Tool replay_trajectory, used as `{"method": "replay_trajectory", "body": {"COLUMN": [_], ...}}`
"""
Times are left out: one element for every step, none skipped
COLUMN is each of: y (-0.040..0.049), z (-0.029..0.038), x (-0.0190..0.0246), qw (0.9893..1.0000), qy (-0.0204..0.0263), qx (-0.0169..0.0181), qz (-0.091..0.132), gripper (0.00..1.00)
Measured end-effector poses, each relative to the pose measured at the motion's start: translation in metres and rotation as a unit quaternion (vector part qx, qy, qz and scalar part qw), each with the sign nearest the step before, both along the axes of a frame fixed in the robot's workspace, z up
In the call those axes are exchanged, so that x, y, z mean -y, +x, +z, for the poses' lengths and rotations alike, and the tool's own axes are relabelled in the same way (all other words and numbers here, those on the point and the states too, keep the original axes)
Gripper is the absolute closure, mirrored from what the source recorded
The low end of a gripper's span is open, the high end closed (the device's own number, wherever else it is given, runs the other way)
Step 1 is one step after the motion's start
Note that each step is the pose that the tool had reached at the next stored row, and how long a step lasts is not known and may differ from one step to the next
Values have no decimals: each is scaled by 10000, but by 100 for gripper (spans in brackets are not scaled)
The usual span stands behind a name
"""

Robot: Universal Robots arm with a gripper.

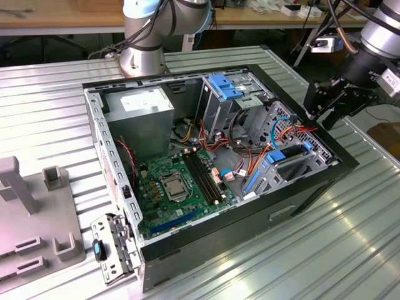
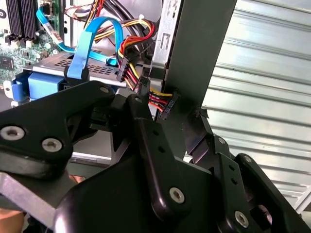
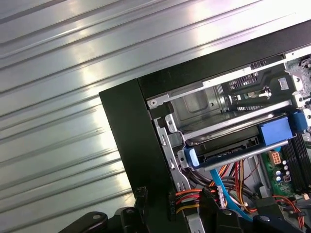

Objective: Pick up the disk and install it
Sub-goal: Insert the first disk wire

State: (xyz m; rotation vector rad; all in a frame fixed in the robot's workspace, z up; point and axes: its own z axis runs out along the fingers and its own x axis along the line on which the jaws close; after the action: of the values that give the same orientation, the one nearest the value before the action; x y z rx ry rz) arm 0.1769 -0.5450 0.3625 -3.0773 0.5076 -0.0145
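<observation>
The arm hangs over the case (image 1: 340,153) rim, claw (image 1: 324,110) half open and empty, near the seated disk (image 1: 289,156).

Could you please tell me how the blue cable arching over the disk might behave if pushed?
The blue cable is thin, flat and loosely arched, so it is probably floppy and light. One end drops beside the disk, so a push might strain its plug.
</observation>
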Motion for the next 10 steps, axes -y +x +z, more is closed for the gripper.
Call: {"method": "replay_trajectory", "body": {"y": [-1, -1, -1, -1, -1, -1, -1, -1, -1, -1], "z": [0, 0, 0, 0, 0, 0, 0, 0, 0, 3], "x": [2, 3, 5, 5, 6, 6, 6, 6, 6, 7], "qw": [10000, 10000, 10000, 10000, 10000, 10000, 10000, 10000, 10000, 10000], "qy": [0, 0, 0, 0, 1, 0, 0, 0, 0, 0], "qx": [2, 4, 6, 7, 8, 9, 9, 9, 9, 9], "qz": [17, 29, 42, 47, 51, 52, 52, 52, 52, 52], "gripper": [46, 46, 54, 54, 60, 60, 67, 67, 67, 67]}}
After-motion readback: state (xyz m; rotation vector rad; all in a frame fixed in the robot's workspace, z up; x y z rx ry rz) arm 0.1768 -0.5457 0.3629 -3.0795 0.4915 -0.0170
